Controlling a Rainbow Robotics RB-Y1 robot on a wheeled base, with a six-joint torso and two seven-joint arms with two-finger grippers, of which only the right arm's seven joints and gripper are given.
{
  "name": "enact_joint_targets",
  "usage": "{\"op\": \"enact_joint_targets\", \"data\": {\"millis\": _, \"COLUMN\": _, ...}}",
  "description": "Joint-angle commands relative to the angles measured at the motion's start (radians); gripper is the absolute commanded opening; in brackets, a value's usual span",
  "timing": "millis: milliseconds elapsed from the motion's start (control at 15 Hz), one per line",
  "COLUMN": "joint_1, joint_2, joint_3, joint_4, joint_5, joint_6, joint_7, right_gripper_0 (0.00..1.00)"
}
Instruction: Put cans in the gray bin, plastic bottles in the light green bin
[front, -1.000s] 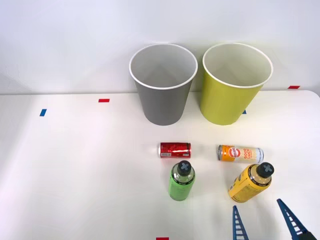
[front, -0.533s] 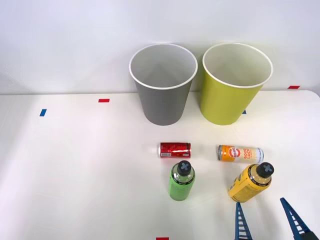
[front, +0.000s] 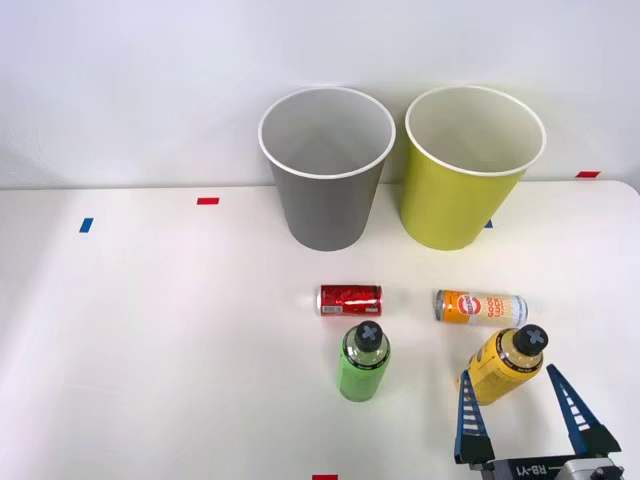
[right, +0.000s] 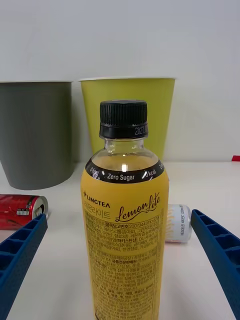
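The yellow-labelled plastic bottle (front: 503, 364) (right: 125, 220) stands upright near the table's front right. My right gripper (front: 514, 383) (right: 120, 280) is open, its blue fingers on either side of the bottle and not touching it. The green-labelled bottle (front: 363, 361) stands upright to its left. Behind them lie the red can (front: 350, 299) (right: 20, 211) and the orange-and-white can (front: 481, 306) (right: 177, 223), both on their sides. The gray bin (front: 326, 168) (right: 35, 132) and the light green bin (front: 470, 167) (right: 160, 117) stand side by side at the back.
Small tape marks dot the white table (front: 150, 340): blue (front: 86, 225) and red (front: 207, 201) at the back left, red (front: 588, 174) at the back right, red (front: 325, 477) at the front edge. A pale wall rises behind the bins.
My right gripper has advanced forward, bringing its open fingers up around the yellow-labelled bottle. The cans, bottles and bins have stayed in place.
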Motion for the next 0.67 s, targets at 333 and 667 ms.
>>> {"op": "enact_joint_targets", "data": {"millis": 333, "joint_1": -0.109, "joint_2": 0.032, "joint_3": -0.017, "joint_4": 0.0, "joint_5": -0.027, "joint_6": 0.108, "joint_7": 0.031, "right_gripper_0": 1.0}}
{"op": "enact_joint_targets", "data": {"millis": 667, "joint_1": -0.135, "joint_2": 0.017, "joint_3": -0.02, "joint_4": 0.0, "joint_5": -0.039, "joint_6": 0.149, "joint_7": 0.046, "right_gripper_0": 1.0}}
